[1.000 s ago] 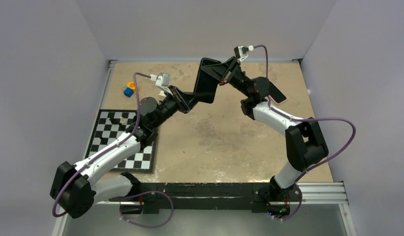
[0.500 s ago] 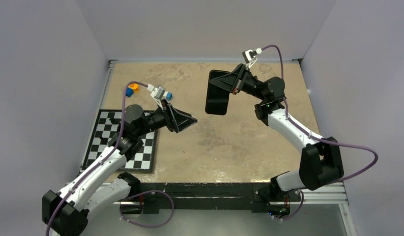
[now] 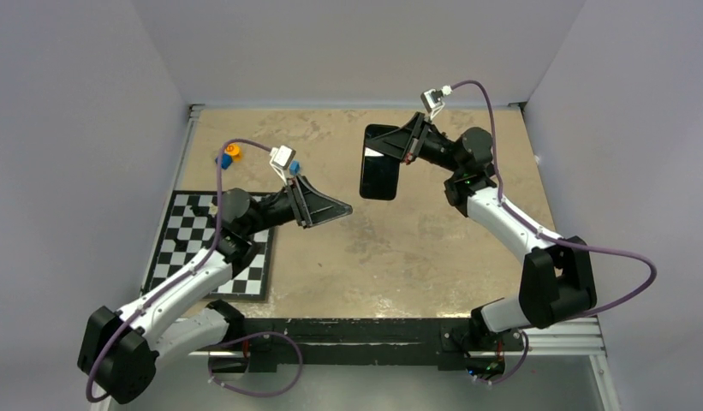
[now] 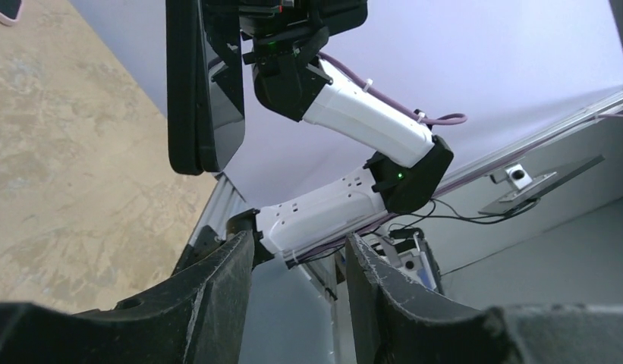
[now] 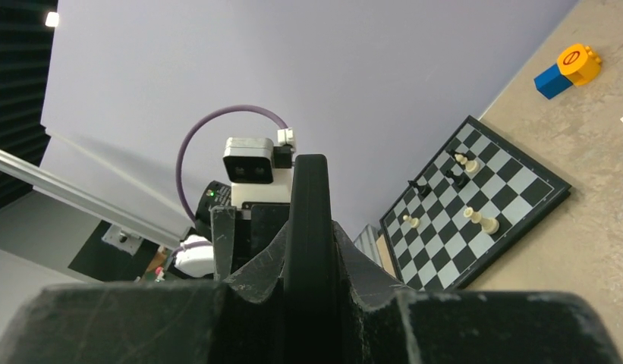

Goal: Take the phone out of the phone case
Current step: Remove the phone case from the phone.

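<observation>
Retreated left end effector (image 3: 343, 208) — glossy phone (image 3: 379, 175)

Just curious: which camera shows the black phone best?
The top external view: the phone hangs with most of its glossy face visible. The left wrist view shows it nearly side-on; the right wrist view only its thin edge.

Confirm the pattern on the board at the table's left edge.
Black-and-white checks: it is a chessboard. It shows most clearly in the right wrist view.
</observation>
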`<state>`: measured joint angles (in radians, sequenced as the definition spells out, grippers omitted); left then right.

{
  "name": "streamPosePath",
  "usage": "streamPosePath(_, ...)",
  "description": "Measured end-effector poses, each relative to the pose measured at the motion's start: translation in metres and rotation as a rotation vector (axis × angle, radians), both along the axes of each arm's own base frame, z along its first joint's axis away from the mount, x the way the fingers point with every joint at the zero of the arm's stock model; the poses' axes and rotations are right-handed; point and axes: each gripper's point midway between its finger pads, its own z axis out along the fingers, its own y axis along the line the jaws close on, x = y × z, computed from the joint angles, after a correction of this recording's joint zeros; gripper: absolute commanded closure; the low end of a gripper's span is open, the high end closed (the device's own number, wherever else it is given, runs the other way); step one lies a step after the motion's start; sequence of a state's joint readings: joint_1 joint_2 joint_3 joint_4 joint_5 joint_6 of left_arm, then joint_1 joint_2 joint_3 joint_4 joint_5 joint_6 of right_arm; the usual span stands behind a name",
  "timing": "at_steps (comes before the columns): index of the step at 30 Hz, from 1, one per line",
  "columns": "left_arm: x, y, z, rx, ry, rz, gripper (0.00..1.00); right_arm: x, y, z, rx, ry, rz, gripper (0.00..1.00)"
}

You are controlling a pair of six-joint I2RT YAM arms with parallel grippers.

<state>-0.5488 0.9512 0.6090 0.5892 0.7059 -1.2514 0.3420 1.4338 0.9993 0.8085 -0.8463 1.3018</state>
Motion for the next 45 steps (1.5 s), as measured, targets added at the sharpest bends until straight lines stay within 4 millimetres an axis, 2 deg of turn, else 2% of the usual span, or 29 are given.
streamPosePath(8, 0.019, -0.021, 0.01, -0.093, 0.085, -0.034, 0.5, 0.002, 0.002, -0.002, 0.0, 0.018, -0.01, 1.0)
streamPosePath(18, 0.028, -0.024, 0.01, -0.113, 0.099, -0.017, 0.55, -0.003, 0.007, -0.002, 0.002, 0.032, 0.01, 1.0)
streamPosePath(33, 0.021, -0.02, 0.0, -0.029, 0.037, 0.01, 0.51, -0.004, 0.007, 0.001, 0.014, 0.036, 0.012, 1.0)
streamPosePath(45, 0.032, -0.025, -0.018, 0.009, 0.084, 0.028, 0.51, -0.005, 0.009, 0.002, 0.019, 0.036, 0.014, 1.0)
